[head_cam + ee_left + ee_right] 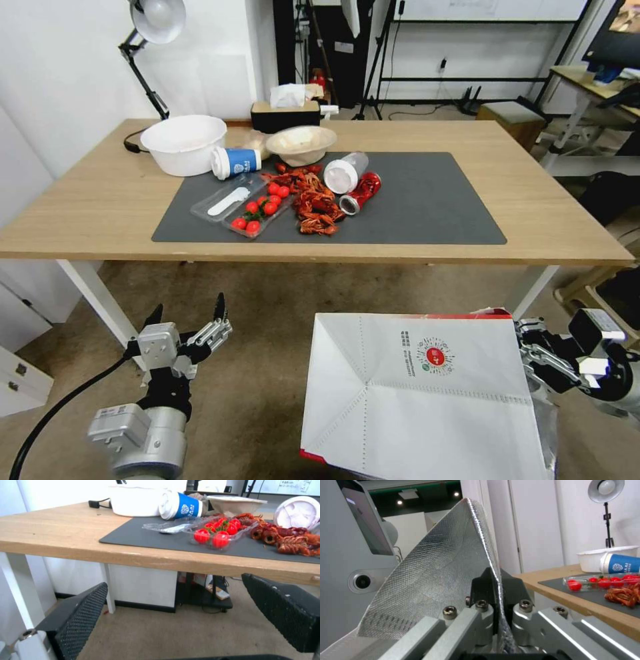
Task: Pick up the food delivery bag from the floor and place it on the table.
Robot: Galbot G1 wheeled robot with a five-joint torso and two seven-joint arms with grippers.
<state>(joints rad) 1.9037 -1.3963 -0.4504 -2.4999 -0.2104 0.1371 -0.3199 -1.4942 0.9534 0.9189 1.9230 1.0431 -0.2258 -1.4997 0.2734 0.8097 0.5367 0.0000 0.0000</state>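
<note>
Both grippers are seen below the table point(100, 220) edge: right gripper point(496, 590) is clamped on the foil-lined wall of the food delivery bag point(427, 393), held off the floor point(267, 347) nr the table's front-right, while left gripper point(190, 313) is spread wide, w/ nothing betw. its fingers.

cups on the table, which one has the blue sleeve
The paper cup lying on its side beside the white bowl; the other tipped cup is clear plastic with a white lid.
</note>
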